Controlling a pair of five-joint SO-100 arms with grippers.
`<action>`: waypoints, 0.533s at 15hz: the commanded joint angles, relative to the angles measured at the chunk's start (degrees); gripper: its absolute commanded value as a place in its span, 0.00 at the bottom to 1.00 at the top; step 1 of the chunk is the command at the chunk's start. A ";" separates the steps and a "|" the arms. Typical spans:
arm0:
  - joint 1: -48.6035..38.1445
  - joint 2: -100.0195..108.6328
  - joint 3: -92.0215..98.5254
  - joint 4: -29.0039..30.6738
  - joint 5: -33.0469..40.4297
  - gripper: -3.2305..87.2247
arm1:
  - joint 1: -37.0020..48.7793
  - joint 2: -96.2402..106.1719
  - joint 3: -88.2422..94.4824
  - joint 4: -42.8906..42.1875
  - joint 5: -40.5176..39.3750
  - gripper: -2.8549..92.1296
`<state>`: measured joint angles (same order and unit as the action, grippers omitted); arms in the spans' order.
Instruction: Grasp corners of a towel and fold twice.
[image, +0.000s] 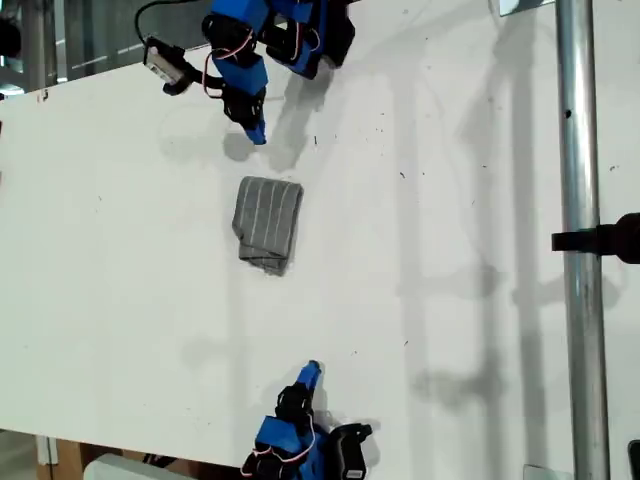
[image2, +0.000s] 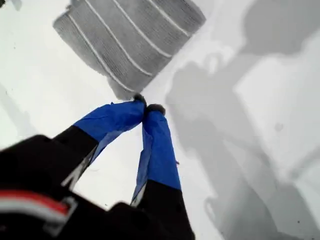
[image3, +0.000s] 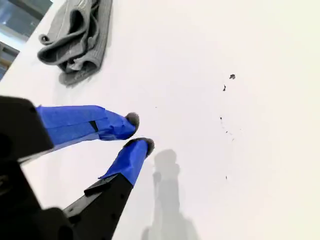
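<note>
Towel (image: 268, 222) folded on table (image: 120, 250); first claw (image2: 146, 107) pinched together, empty; second claw (image3: 137, 132) slightly apart.

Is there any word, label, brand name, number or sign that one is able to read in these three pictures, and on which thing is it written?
None can be read.
The towel bears only pale stripes, no label that shows.
The white table carries only small dark specks, no writing.
My first pincer and my second pincer show plain blue tape, no lettering.
</note>
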<state>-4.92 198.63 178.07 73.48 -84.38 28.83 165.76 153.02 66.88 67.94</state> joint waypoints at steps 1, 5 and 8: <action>2.11 0.35 0.62 0.44 3.34 0.10 | 0.53 16.61 7.73 7.65 5.63 0.03; 2.90 0.35 0.62 0.35 29.88 0.09 | -2.37 22.50 12.57 15.91 18.81 0.06; 2.55 0.35 0.62 0.35 29.53 0.09 | -3.16 22.41 12.48 17.05 18.28 0.06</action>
<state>-2.29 198.63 178.07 73.83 -55.55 26.19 188.09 166.03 83.32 85.78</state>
